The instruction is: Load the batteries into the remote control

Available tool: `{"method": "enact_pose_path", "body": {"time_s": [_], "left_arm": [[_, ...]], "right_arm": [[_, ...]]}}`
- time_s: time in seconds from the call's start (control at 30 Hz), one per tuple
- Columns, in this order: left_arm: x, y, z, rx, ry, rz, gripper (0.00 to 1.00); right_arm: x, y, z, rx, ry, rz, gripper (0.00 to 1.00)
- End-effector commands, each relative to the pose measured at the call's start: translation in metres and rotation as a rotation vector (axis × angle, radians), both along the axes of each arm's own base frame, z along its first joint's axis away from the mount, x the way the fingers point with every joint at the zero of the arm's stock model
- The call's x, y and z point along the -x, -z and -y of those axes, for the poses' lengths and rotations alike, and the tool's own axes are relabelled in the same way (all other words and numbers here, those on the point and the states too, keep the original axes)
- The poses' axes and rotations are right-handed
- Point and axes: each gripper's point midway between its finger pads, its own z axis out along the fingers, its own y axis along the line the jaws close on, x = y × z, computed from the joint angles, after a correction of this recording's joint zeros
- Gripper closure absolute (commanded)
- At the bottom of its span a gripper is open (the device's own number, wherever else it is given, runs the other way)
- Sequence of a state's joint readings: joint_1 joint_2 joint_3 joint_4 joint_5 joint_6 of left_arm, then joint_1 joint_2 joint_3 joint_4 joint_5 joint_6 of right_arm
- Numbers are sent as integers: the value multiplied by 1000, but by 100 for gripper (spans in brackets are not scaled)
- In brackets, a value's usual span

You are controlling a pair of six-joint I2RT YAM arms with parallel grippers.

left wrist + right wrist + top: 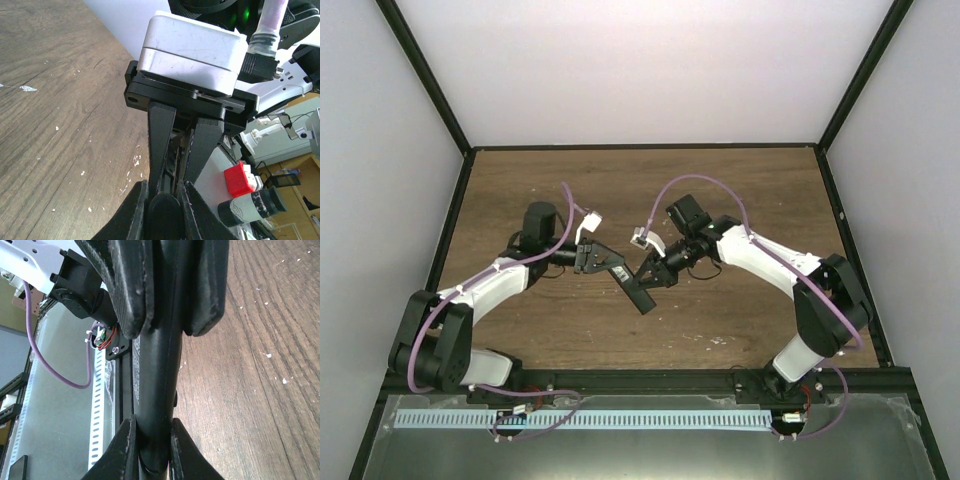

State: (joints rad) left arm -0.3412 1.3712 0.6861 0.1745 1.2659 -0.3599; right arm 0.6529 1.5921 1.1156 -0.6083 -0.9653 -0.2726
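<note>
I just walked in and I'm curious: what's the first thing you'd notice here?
The left gripper and right gripper meet at the middle of the brown wooden table. Both pinch one slim black remote control from opposite sides. No batteries show anywhere.

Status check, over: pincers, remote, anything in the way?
Left pincer shut on remote control. Right pincer shut on it too, held between both. Batteries not in view. No obstruction seen.

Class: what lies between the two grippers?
The black remote control, gripped by both the left gripper and the right gripper; the top view shows it.
</note>
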Motion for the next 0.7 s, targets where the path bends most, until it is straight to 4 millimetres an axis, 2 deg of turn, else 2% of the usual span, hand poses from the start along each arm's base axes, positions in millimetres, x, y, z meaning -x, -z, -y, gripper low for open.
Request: {"method": "enact_pose_path", "body": {"time_s": [0.0,0.1,0.27,0.37,0.5,0.67], "left_arm": [[-5,-23,3,30,1,95,97],[-6,-23,3,29,-3,99,92],[-9,-18,4,26,-18,82,66],[-13,-14,4,26,-37,70,56],[-20,-9,3,19,-78,59,50],[-50,4,-18,-40,-260,36,49]], "right_arm": [[6,-10,-9,-38,-49,15,99],[5,-10,-9,-36,-46,22,99],[3,-6,-7,-16,-31,42,99],[2,-1,-5,2,-21,45,99],[-3,8,-1,49,12,65,99],[-25,31,16,206,133,135,99]]}}
